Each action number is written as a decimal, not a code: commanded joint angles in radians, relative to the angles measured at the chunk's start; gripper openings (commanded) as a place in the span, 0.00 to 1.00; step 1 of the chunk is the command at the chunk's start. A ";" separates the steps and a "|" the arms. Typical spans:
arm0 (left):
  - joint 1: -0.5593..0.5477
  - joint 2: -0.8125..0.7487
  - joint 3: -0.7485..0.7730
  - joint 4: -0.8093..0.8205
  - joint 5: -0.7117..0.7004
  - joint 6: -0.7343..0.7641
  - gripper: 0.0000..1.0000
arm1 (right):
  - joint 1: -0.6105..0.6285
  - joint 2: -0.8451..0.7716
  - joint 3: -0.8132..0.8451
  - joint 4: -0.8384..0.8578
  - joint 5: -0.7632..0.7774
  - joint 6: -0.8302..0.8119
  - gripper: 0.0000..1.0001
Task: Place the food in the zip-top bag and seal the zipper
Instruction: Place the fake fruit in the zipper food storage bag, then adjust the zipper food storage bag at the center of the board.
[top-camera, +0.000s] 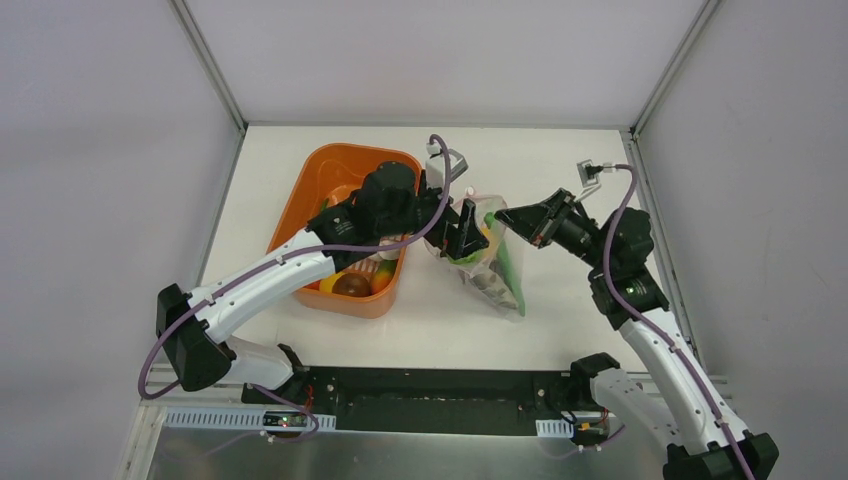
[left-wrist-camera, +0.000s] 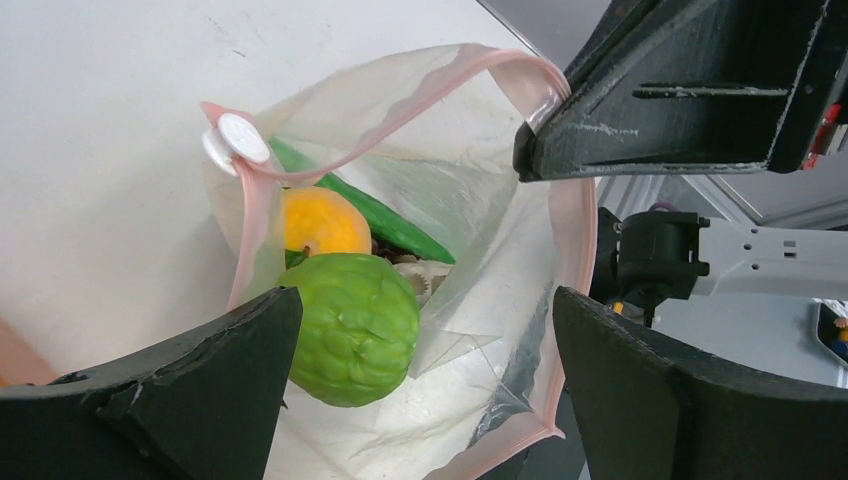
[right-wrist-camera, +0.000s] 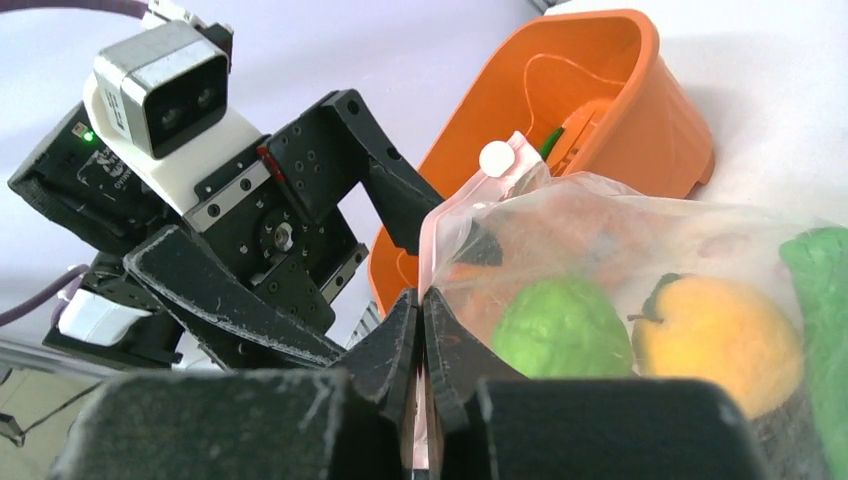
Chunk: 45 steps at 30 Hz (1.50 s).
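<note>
Bag holds green fruit, yellow fruit, pod (zipper open).

The right pincer is clamped shut on the pink zipper of the clear zip-top bag. Inside the bag lie a bumpy green fruit, an orange fruit and a green pod. The orange basket stands at the left on the white worktop.

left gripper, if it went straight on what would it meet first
Probably the bumpy green round toy fruit in the open mouth of the clear plastic zip-top bag, ahead of the left gripper; depth is unclear.
</note>
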 joint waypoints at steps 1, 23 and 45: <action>-0.004 -0.069 0.010 0.044 0.052 0.028 0.99 | 0.004 -0.067 -0.013 0.132 0.099 0.068 0.04; -0.002 -0.426 -0.219 -0.072 -0.458 0.035 0.99 | 0.000 0.129 0.182 0.091 0.106 0.115 0.03; 0.000 -0.569 -0.330 -0.053 -0.583 0.004 0.99 | -0.022 0.051 -0.022 -0.147 0.391 0.075 0.04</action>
